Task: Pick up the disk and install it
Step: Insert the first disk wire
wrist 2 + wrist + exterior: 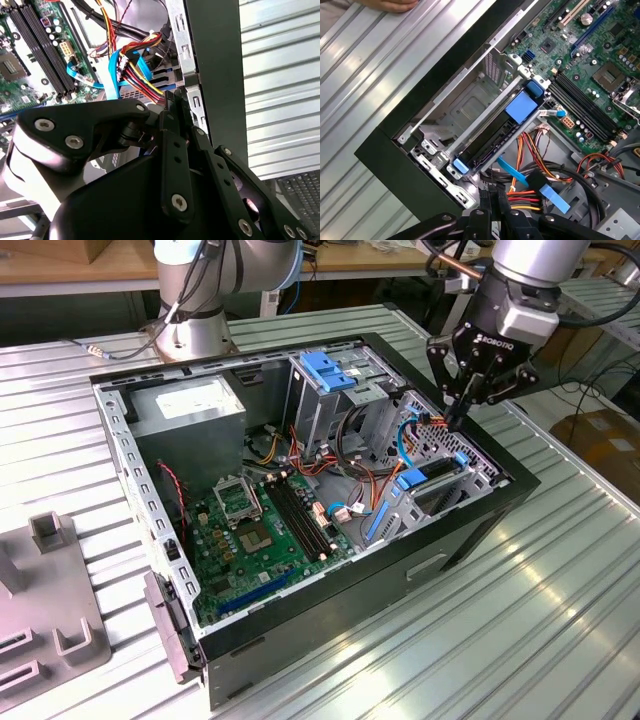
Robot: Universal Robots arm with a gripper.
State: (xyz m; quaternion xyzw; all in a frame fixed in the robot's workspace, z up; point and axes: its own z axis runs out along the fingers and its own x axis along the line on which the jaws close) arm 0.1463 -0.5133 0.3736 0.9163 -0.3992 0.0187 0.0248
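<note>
1. A robot arm's gripper (457, 418) hangs clenched on a power cable connector over the front corner of an open computer case (470, 530). Its tips are pinched nearly together with the connector between them, just above a tangle of power cables (530, 175).
2. The disk (492, 144) lies flat in the low drive bay at that same corner, with blue rails along its long sides and a blue tab at each end. From where I stand it looks seated in the bay rather than waiting on the desk (560, 620), though I cannot tell whether it is clicked fully home.
3. The chief risk, by my reckoning, is the wiring. Red, orange and yellow leads and a flat blue data cable (511, 171) loop right beside the gripper, and a dip or swing here could hook one and tug a plug loose.
4. A second hazard is metal. The bay's stamped steel frame (440, 155) and the case's black wall hem the disk in on two sides, so a sideways drift could knock the gripper against an edge.
5. Open room lies upward and out over the slatted desk beyond the case wall. Toward the motherboard (260, 530) the space is crowded with cables and memory slots.
6. What appears to be a person's hand (390, 4) rests on the desk, well apart from the case.
</note>
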